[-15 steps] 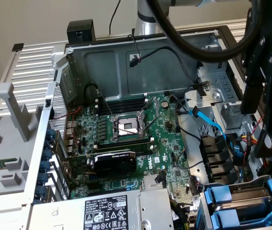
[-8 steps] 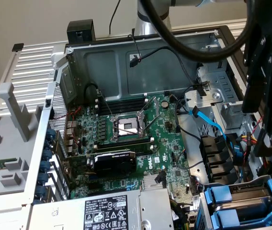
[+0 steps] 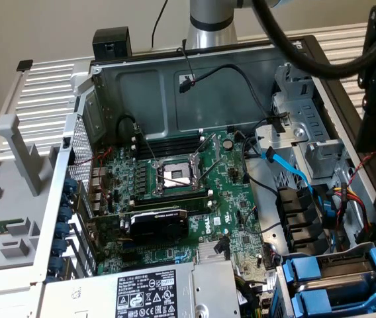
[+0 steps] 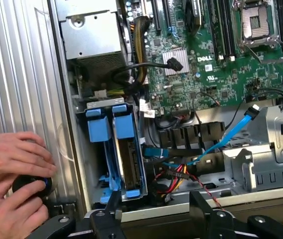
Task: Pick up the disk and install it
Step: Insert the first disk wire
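jaws: spread wide, empty, touching nothing
disk [image 4: 129, 158]: on edge in its blue carrier, slotted in the drive cage [image 4: 106, 103]; just beyond one jaw tip, outside the jaw gap
second blue carrier [image 4: 97, 130]: beside the disk in the same cage, further off to that side of the jaws
cable bundle [image 4: 179, 175]: red/yellow/black, straight ahead of the jaw gap, closer to it than the disk
motherboard [image 4: 201, 64]: well beyond the jaws, past cage and cables
person's hands [image 4: 12, 157]: outside the case, over the ribbed tabletop, well off to the disk's side of the jaws, on a small black round part; cannot tell what
done: nothing visible, no grasp on the disk
left: judging by this, the whole pick and the install; cannot tell whether the disk is fully seated or only parked in the cage
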Controlling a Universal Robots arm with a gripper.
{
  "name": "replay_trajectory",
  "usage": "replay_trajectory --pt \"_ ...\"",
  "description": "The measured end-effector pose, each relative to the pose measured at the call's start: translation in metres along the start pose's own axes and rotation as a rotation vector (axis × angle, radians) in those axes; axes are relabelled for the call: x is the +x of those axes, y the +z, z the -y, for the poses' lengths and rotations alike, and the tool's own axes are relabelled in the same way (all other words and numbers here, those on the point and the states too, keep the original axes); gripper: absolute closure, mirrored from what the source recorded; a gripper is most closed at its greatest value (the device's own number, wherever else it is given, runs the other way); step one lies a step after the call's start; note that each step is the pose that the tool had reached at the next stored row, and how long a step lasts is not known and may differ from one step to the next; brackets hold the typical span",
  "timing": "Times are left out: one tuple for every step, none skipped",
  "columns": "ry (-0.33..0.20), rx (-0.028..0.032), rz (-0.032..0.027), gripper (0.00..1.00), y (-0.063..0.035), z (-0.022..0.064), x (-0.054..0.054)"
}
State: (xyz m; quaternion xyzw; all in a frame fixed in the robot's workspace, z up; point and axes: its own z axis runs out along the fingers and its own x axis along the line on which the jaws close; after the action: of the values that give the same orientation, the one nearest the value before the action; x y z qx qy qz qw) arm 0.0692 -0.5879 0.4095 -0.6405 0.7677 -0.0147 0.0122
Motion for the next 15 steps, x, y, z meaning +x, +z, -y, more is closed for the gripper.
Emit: replay_trajectory --pt "0.011 0.001 0.0002 0.35 0.0001 0.0 0.0" --pt "0.022 0.0023 0.0006 0.35 0.0003 0.0 0.0" --pt "0.033 0.0037 0.001 0.35 0.0005 0.0 0.0" --pt "0.039 0.0068 0.002 0.35 0.0012 -0.0005 0.0" --pt "0.04 0.0069 0.002 0.35 0.0018 -0.0012 -0.001" --pt "0.04 0.0069 0.0019 0.35 0.0027 -0.0016 -0.003" --pt "0.04 0.0069 0.0021 0.35 0.0047 -0.0024 -0.006" --pt "0.04 0.0071 0.0017 0.35 0.006 -0.0031 -0.009" --pt "0.04 0.0073 0.0019 0.35 0.0077 -0.0036 -0.012" --pt "0.041 0.0073 0.0021 0.35 0.0096 -0.0039 -0.013" --pt "0.045 0.0079 0.0021 0.35 0.0109 -0.004 -0.013" --pt "0.052 0.0085 0.0017 0.35 0.0122 -0.0041 -0.013" --pt "0.059 0.0093 0.0017 0.35 0.0135 -0.0043 -0.013" --pt "0.065 0.0101 0.0013 0.35 0.0147 -0.0046 -0.013" --pt "0.07 0.0116 0.0015 0.35 0.0158 -0.0052 -0.013"
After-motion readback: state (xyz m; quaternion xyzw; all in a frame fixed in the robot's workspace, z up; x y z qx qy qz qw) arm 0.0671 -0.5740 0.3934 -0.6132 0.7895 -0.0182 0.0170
